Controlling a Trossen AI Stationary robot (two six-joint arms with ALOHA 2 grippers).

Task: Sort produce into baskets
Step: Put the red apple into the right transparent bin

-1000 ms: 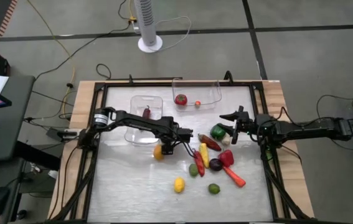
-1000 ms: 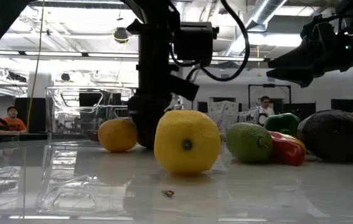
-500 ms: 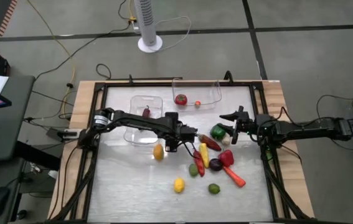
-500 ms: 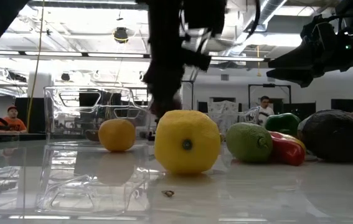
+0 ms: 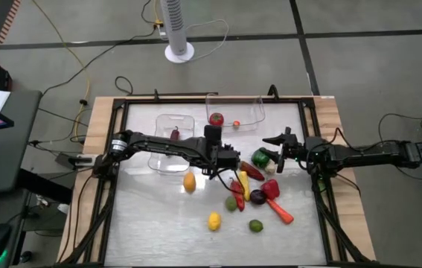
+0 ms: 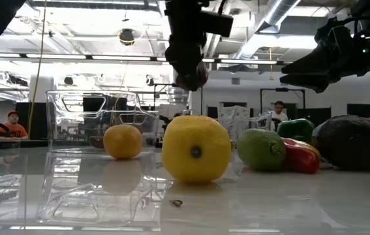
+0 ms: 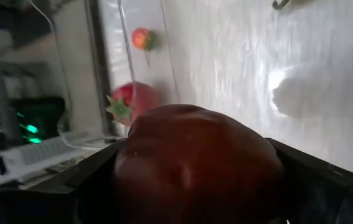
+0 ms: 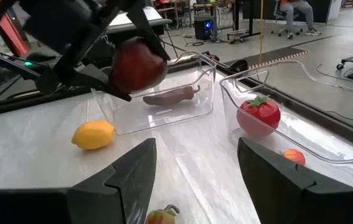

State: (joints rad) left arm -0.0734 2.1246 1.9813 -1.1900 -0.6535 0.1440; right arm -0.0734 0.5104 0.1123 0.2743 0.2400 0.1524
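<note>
1. Left gripper (image 5: pixel 225 165) clamps a dark red apple (image 8: pixel 137 65), lifted over bare table (image 5: pixel 151 216); a second ago it was low beside the orange fruit (image 5: pixel 189 182).
2. Produce pile (image 5: pixel 249 190) just beside; two baskets (image 5: pixel 249 112) farther back.
3. Right gripper (image 5: pixel 272 149) part open, empty, above the green pepper (image 5: pixel 260 157).

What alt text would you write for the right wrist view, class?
The left gripper holds a dark red round fruit above the table, near two clear bins. One bin holds a dark pepper, the other a red tomato.
</note>
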